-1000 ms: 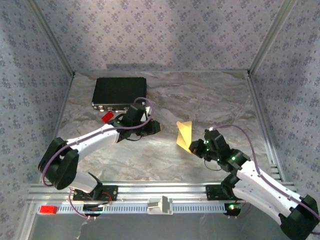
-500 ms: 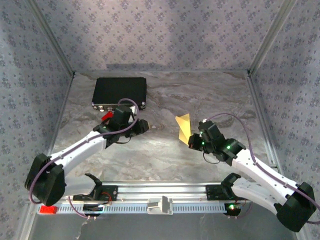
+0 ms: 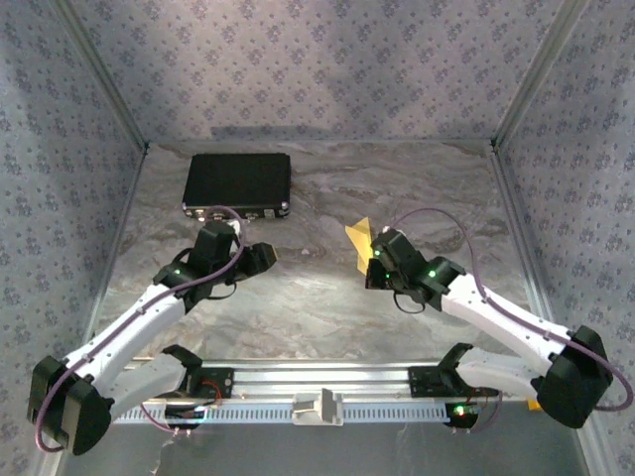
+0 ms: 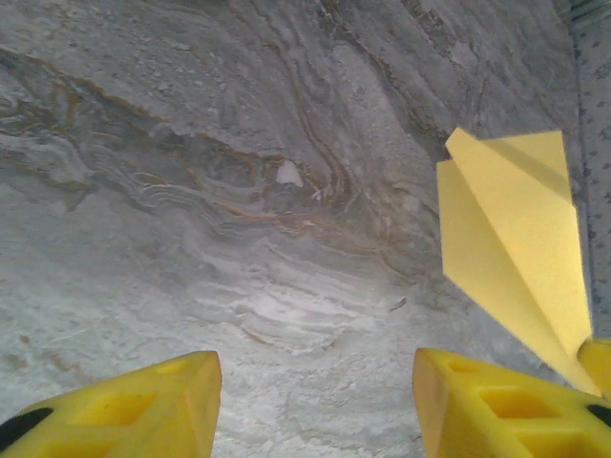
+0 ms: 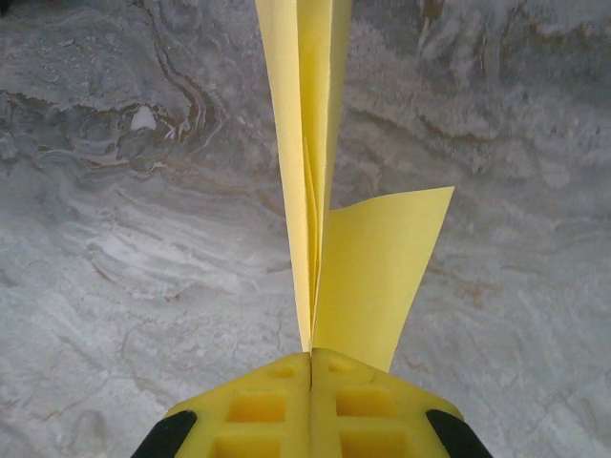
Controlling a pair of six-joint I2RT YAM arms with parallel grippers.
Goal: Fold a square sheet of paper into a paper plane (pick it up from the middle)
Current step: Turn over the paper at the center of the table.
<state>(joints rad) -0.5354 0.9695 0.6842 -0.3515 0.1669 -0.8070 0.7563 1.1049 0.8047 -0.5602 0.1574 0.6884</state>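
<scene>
At the bench's point(image 3: 327, 307) far left we saw a black case point(image 3: 238, 181). Nearer to us, the left claw point(image 4: 315, 405) hung low over bare marbled surface, released, its yellow fingers spread wide with nothing between them. Right of it, near the bench's middle, we found the plane point(image 5: 310, 181), pale yellow and folded, held on edge with one flap bent outward. The right claw point(image 5: 311, 355) was clenched on its near end.
</scene>
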